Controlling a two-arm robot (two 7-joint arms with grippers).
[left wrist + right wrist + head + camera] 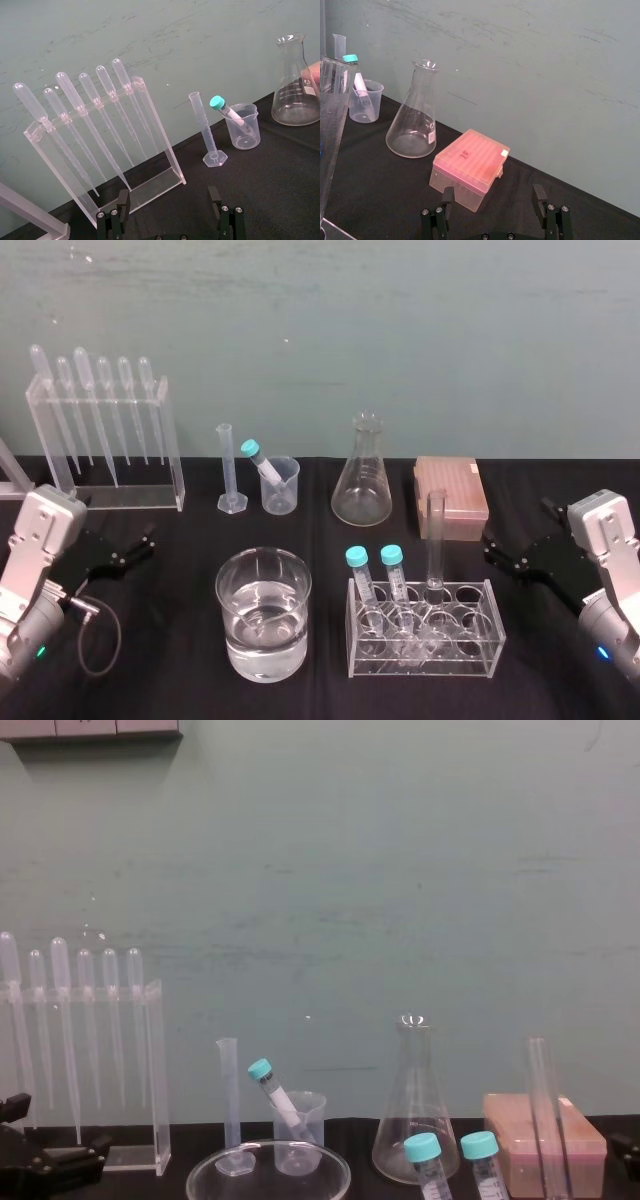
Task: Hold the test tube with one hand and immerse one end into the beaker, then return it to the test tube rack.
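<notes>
Black cloth covers the table in front of a teal wall, and nothing is gripped yet. The long, slim, clear glass test tube (436,540) stands upright in the clear acrylic test tube rack (480,592), just beside two short teal-capped tubes (375,575). The right gripper (493,195) rests low at the table's right with its fingers spread wide. The left gripper (168,200) lies at the far left, equally wide.

The right arm looks the natural choice, being nearer the rack. It should close on the bare glass well above the rack's top plate and pull straight up until the rounded end clears its hole. Any tilt risks levering the rack or knocking the capped neighbours.

The small clear straight-sided beaker (282,490) stands well apart at the back, beside a clear conical flask (362,475). It already holds a leaning teal-capped tube, so the dip wants a slow, vertical entry into the large glass beaker of water left of the rack instead.
</notes>
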